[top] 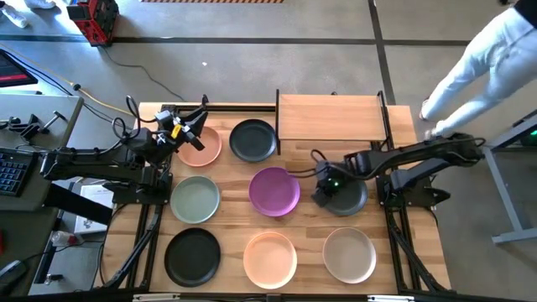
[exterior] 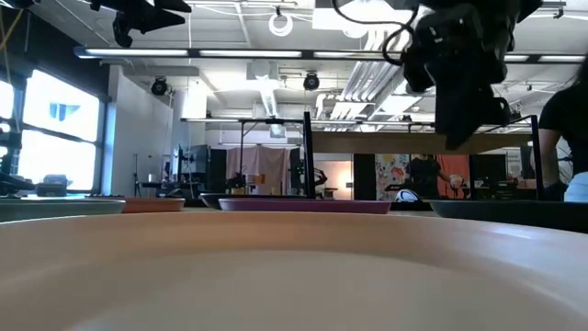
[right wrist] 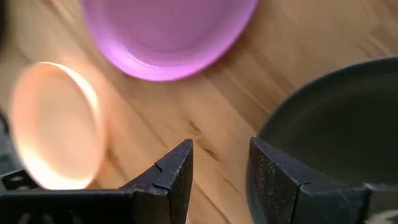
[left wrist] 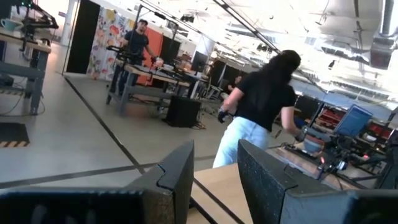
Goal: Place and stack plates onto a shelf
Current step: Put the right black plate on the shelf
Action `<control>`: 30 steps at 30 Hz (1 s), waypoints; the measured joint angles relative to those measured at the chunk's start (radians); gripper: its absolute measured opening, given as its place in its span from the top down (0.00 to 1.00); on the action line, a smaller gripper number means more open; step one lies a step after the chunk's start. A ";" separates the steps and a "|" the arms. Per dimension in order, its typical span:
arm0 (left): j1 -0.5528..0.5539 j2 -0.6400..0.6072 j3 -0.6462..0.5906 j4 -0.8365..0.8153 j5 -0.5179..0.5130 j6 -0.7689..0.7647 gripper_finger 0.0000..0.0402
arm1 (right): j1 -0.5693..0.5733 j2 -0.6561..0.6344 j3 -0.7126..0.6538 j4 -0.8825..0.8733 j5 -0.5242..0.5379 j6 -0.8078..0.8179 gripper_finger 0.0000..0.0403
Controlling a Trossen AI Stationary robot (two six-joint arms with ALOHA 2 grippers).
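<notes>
From above we see the right gripper (top: 322, 178) over a dark plate (top: 348, 200) near the empty shelf (top: 331, 117), apparently low, while its wrist view shows parted fingers (right wrist: 176, 168) holding nothing at the plate's rim.

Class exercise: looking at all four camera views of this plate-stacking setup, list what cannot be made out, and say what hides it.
- High view: the dark plate is partly covered by the right end effector.
- High view: part of the peach plate lies under the left end effector.
- Low view: the beige plate blocks the tabletop; other plates show only as rims.
- Low view: the shelf board is partly hidden by the right end effector.
</notes>
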 joint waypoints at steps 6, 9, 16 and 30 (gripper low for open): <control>0.000 0.000 0.000 -0.044 0.000 -0.005 0.72 | 0.038 0.083 0.000 -0.006 0.043 0.021 0.65; 0.000 0.000 0.000 -0.051 0.000 -0.005 0.72 | 0.057 0.123 0.000 -0.006 0.046 0.043 0.65; 0.000 0.000 0.000 -0.051 0.000 -0.005 0.72 | 0.093 0.191 0.000 -0.010 0.104 0.073 0.65; 0.000 0.000 0.000 -0.050 0.000 -0.006 0.72 | 0.148 0.295 0.000 -0.028 0.155 0.097 0.65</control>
